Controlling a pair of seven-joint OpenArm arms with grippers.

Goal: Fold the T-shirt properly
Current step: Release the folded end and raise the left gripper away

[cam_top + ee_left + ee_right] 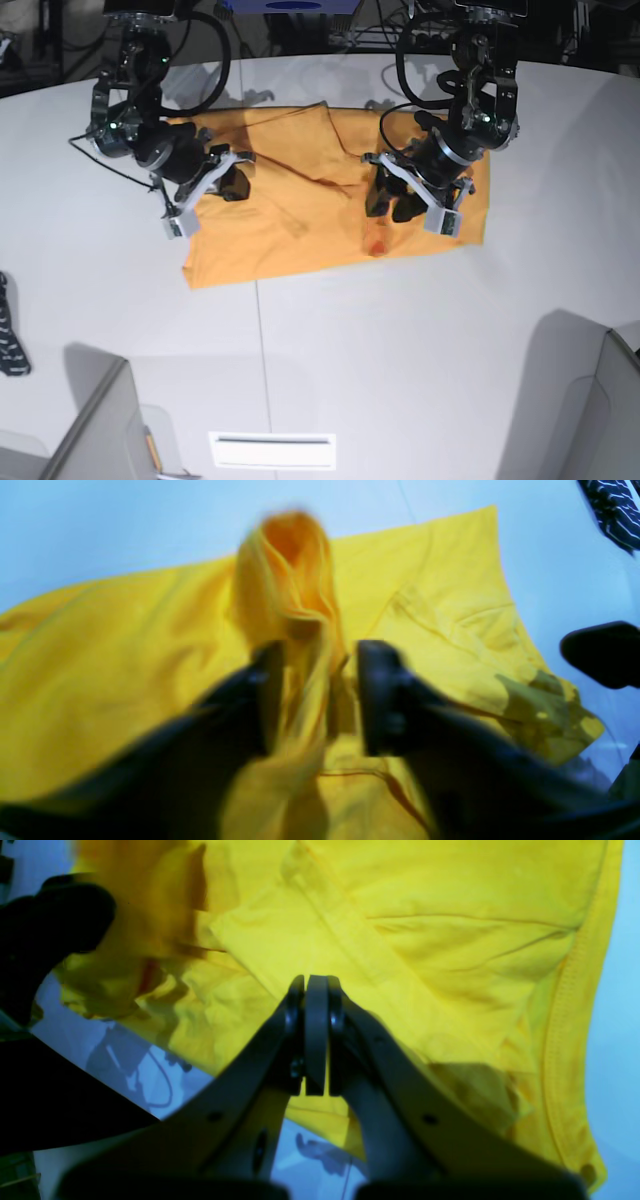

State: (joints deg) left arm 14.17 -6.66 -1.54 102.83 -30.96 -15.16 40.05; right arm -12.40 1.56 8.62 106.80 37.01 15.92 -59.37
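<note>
The orange-yellow T-shirt (300, 220) lies spread on the white table (400, 350). My left gripper (392, 205) is over its right part. In the left wrist view the left gripper (317, 655) is partly open around a bunched fold of the T-shirt (100, 655), and the fold stands up past the fingertips; this view is blurred. My right gripper (232, 180) is at the shirt's left edge. In the right wrist view the right gripper (316, 982) has its jaws pressed together just over the T-shirt (450, 940), with no cloth seen between them. The white tag and the black marks are out of view.
A dark patterned cloth (10, 340) lies at the table's left edge; it also shows in the left wrist view (615, 510). Grey partitions stand at the front left (90, 430) and front right (600, 400). Cables run at the table's back.
</note>
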